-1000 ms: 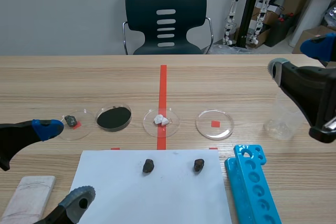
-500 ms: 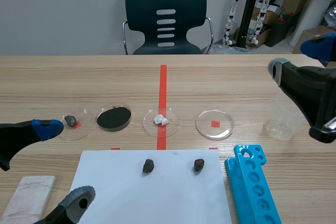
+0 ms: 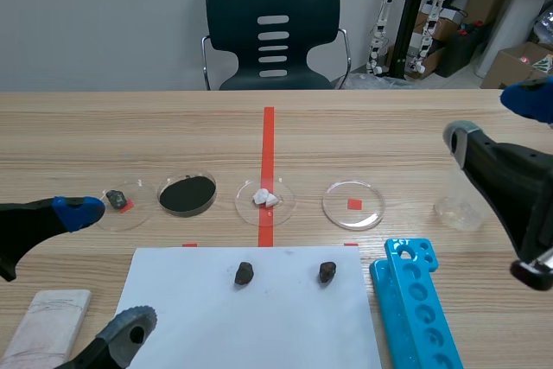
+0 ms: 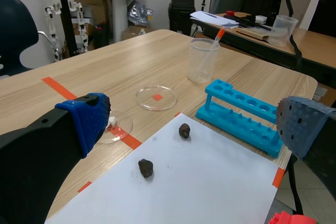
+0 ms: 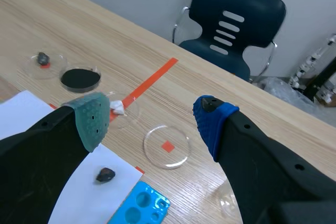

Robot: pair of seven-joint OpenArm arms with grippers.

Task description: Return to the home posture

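Logged left gripper (image 3: 108, 270) low at lower left of frame, fingers spread wide, nothing between them. Blue pad (image 3: 82, 211) beside clear round dish holding a dark lump (image 3: 117, 199); grey pad (image 3: 136, 324) at left edge of white paper sheet (image 3: 285, 326).

Logged right gripper (image 3: 494, 114) at right edge, mid-height, likewise released and holding nothing, arm partly in front of clear plastic beaker (image 3: 458, 209).

Counted across the middle row: clear dish of black powder (image 3: 187, 195), clear dish with white crumbs (image 3: 265, 198), clear dish with a red square showing through (image 3: 353, 205).

Found one small dark lump (image 3: 244, 273) and a second small dark lump (image 3: 327, 271) on the sheet, apart from each other. Found blue plastic tube rack (image 3: 415, 308) just right of the sheet and pale rectangular block (image 3: 47, 326) in lower left corner.
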